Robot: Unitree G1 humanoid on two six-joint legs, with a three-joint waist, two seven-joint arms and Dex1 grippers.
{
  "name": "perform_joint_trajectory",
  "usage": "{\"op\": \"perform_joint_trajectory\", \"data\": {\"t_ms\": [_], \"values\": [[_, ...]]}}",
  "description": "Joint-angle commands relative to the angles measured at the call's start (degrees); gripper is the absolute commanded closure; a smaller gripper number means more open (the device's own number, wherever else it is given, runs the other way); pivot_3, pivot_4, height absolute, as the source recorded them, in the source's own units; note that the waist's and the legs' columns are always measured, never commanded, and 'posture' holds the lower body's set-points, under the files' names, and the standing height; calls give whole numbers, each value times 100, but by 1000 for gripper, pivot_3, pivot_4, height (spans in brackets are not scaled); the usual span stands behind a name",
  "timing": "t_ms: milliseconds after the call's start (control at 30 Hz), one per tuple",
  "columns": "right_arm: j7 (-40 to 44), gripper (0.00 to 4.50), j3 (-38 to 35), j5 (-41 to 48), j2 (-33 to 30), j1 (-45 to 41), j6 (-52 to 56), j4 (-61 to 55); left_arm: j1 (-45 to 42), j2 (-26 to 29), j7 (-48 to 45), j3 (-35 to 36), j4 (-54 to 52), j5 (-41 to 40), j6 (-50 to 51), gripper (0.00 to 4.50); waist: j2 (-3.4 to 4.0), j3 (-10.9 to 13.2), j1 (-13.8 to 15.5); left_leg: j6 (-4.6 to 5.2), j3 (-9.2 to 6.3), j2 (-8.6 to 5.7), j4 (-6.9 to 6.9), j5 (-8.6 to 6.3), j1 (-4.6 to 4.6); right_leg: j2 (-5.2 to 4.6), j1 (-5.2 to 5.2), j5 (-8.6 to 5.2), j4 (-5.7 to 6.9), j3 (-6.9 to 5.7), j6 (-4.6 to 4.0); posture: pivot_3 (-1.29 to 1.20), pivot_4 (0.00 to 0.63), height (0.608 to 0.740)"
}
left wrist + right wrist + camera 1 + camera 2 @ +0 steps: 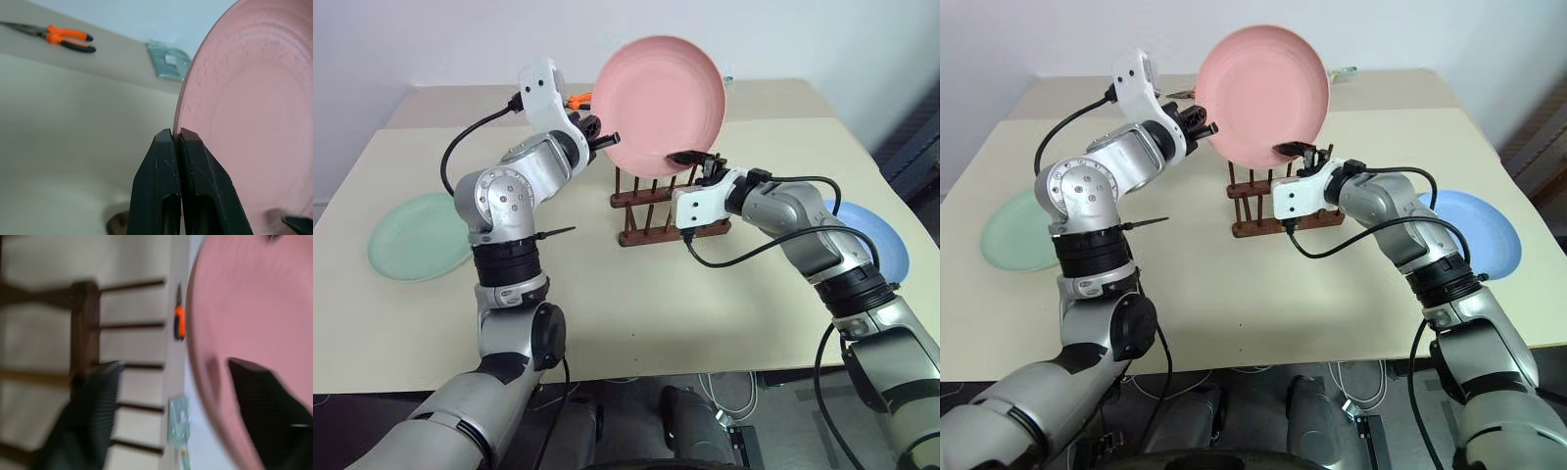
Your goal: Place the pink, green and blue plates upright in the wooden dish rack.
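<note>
The pink plate (661,103) is held upright in the air just above the wooden dish rack (656,211). My left gripper (607,140) is shut on its left rim, and the black fingertips (168,142) pinch the edge. My right gripper (697,159) is at the plate's lower right edge, open, with one finger (93,416) on each side of the rim. The green plate (416,237) lies flat on the table at the far left. Partly behind my right forearm, the blue plate (876,235) lies flat at the far right.
The rack stands mid-table with its pegs bare. Orange-handled pliers (68,38) and a small green packet (168,61) lie on the far table behind the plate. A pale wall closes off the back.
</note>
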Motion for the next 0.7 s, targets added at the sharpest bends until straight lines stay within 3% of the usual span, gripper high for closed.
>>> {"op": "perform_joint_trajectory", "data": {"t_ms": [33, 133, 167, 200, 267, 400, 433, 533, 600, 700], "values": [[-229, 2800, -158, -186, -50, -117, -44, -8, -12, -39, -6, 27, -424, -167, 179, 4500, 0, 0, 0, 0, 0, 0, 0, 0, 0, 0, 0, 0, 0, 0, 0, 0, 150, 740], [-286, 4411, -192, -275, -48, -83, -5, -28, 63, -101, -43, 85, -508, -211, 276, 4500, 0, 0, 0, -1, 0, 0, 0, 0, 0, 0, 0, 0, 0, 0, 0, 0, 150, 740], [-363, 4472, -214, -341, -68, -70, -13, -43, 91, -183, -90, 206, -538, -317, 171, 4500, 0, 0, 0, -1, 0, 0, 0, 0, 0, 0, 0, 0, 0, 0, 0, 0, 150, 740], [-436, 4500, -240, -396, -96, -54, -29, -63, 99, -274, -125, 349, -558, -437, 62, 3895, 0, 0, 1, -1, 1, 0, 0, 0, 0, 0, 1, 0, 0, 1, 0, 0, 150, 740], [-539, 4500, -321, -417, -150, -12, -58, -111, 108, -332, -256, 508, -591, -578, -235, 3116, -1, 1, 13, -1, 0, 0, 1, 0, -1, 0, 2, 0, -1, 1, 0, 0, 150, 740], [-534, 4500, -1002, 444, -124, 226, 102, -364, 512, 527, -966, -137, -565, 195, -1230, 1098, -1, 1, -12, -3, 1, 1, -2, 2, 2, 0, 1, 0, -1, 2, -1, 0, 150, 740], [-445, 4500, -1203, 747, -81, 312, 201, -460, 640, 749, -1116, -309, -517, 389, -1447, 1098, -1, 1, -23, -4, 5, 2, -4, 2, 6, 2, 1, 0, -1, 7, -2, 0, 150, 740], [182, 4500, -2364, 3121, 430, 711, 1564, -1348, 1327, 1556, -2045, -932, -507, 974, -2429, 1098, 1, 1, -22, -2, 9, 4, -14, 2, 13, 6, 3, 1, -2, 15, -4, 0, 150, 740], [339, 4500, -3276, 5231, 749, 812, 3195, -2113, 2014, 2168, -3028, -1508, -658, 1358, -3272, 1098, 9, 3, -18, 0, 7, 9, -13, 1, 13, 8, 4, 3, -4, 16, -8, 0, 150, 740], [90, 4500, -4159, 7421, 863, 894, 4932, -2730, 2784, 2705, -4152, -1946, -875, 1391, -3865, 1098, 16, 8, 30, 35, 2, 9, -10, -19, 8, 2, 2, 6, -5, 17, -16, 0, 150, 740]]}}
